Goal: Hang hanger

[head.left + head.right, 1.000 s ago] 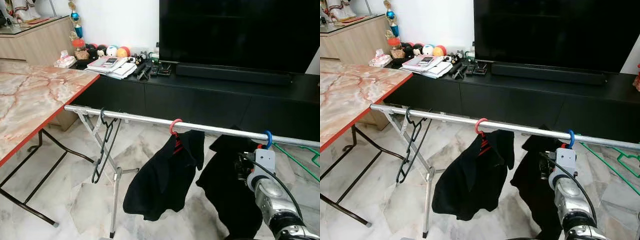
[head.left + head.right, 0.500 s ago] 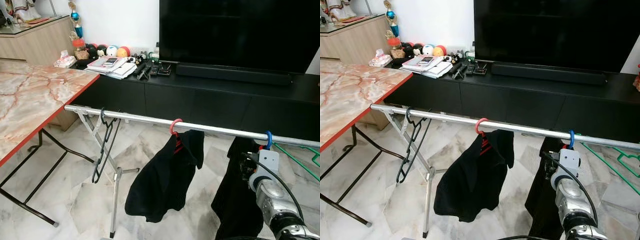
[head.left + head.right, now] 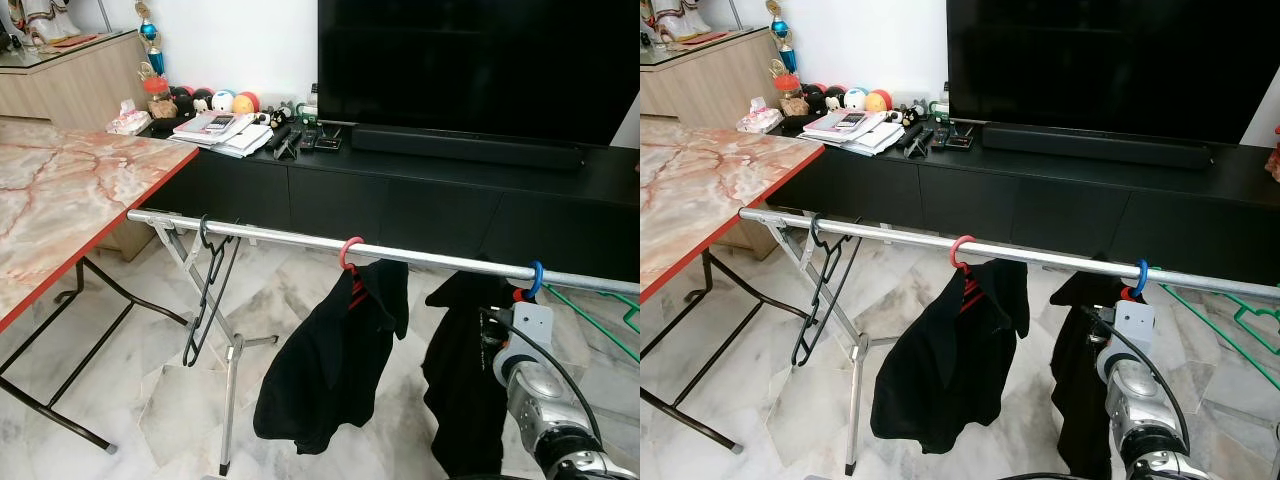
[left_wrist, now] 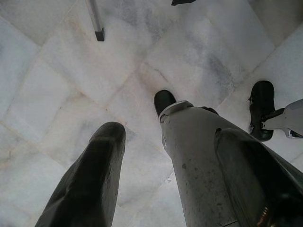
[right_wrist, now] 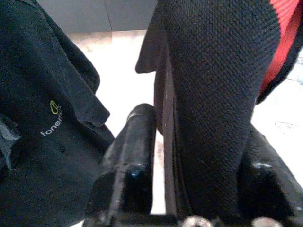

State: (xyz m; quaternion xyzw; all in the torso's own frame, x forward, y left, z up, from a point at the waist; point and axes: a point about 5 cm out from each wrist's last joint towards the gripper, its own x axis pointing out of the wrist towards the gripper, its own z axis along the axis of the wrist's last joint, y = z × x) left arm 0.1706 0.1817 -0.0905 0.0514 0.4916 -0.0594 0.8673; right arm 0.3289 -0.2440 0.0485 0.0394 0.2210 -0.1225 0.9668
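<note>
Left eye view: my right gripper (image 3: 497,345) sits at lower right, against the black garment (image 3: 468,380) hanging from the blue hanger hook (image 3: 536,277) on the silver rail (image 3: 300,238).
Right eye view: the hook is already over the rail; the red hanger (image 3: 962,252) with a black shirt (image 3: 945,365) hangs mid-frame, and an empty black hanger (image 3: 820,290) hangs left of centre.
Left wrist view: my left gripper (image 4: 156,175) hangs idle over the marble floor (image 4: 57,85), fingers spread.
Right wrist view: my fingers (image 5: 130,156) are on either side of a fold of black mesh cloth (image 5: 213,94).
Handling: I judge the garment light, soft and limp, so it swings; the stiff hanger neck under the hook is the steadier hold.
</note>
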